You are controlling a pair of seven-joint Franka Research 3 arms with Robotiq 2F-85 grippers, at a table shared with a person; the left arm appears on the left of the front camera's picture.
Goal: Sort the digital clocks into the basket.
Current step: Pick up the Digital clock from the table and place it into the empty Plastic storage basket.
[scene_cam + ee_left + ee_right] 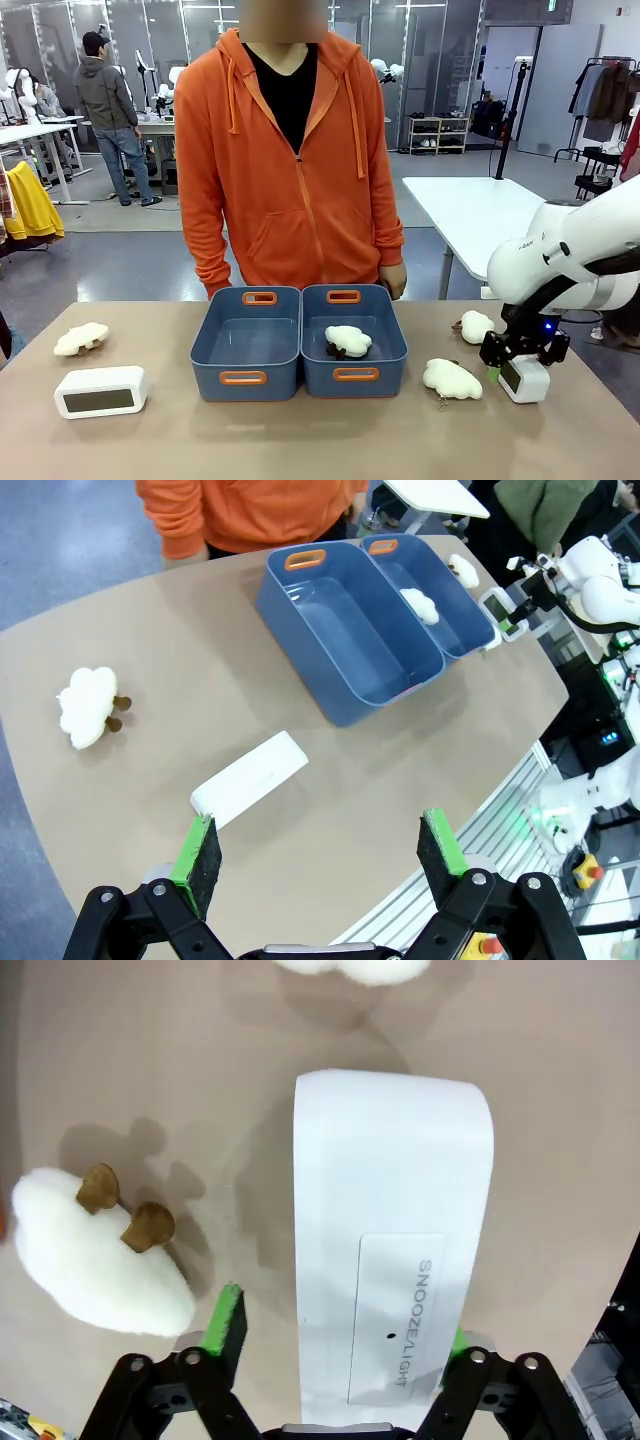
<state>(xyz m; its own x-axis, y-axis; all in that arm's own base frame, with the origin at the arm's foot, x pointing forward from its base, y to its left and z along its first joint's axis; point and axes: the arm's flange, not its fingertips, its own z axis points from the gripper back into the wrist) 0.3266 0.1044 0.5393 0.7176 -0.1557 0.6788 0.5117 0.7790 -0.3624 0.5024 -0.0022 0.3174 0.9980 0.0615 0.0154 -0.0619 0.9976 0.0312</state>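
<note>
One white digital clock (100, 391) stands upright at the table's front left; the left wrist view has it as a white bar (250, 778) below my left gripper (320, 852), which hangs high and open with nothing in it. The second clock (524, 380) stands at the right, and my right gripper (520, 368) is lowered over it. In the right wrist view this clock (390, 1230) sits between the green pads (225, 1320), with a gap on one side, so the gripper is open. Two blue tubs (245, 300) (395, 330) stand side by side at mid-table.
A cream plush toy (347, 340) lies inside the right tub. Other plush toys lie at the left (81, 338), beside the right clock (452, 378) and behind it (477, 326). A person in an orange hoodie (290, 150) stands right behind the tubs.
</note>
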